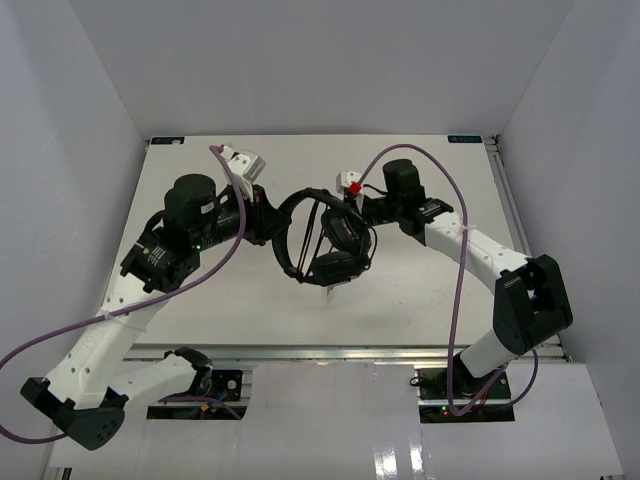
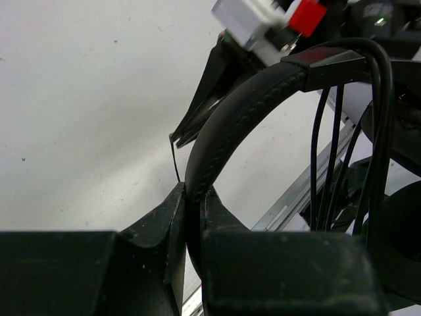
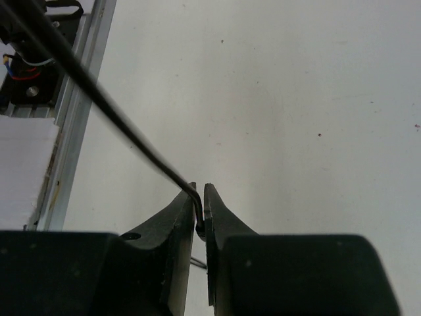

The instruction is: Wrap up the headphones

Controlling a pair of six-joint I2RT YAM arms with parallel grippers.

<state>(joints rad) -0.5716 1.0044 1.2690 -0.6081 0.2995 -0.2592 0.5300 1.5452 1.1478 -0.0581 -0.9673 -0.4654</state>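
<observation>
The black headphones [image 1: 322, 240] hang above the table's middle between both arms. My left gripper [image 1: 268, 222] is shut on the arched headband [image 2: 223, 125], which rises out of its jaws in the left wrist view. Several turns of the thin black cord [image 2: 339, 151] run across the headband toward the earcups [image 1: 335, 266]. My right gripper [image 1: 345, 205] is shut on the cord [image 3: 118, 125], which runs taut up to the left from its jaws in the right wrist view. The reddish plugs are not visible.
The white table [image 1: 420, 300] lies under both arms, with an aluminium rail [image 1: 330, 350] along its near edge. Purple arm cables [image 1: 455, 280] loop beside each arm. White walls enclose the table on three sides.
</observation>
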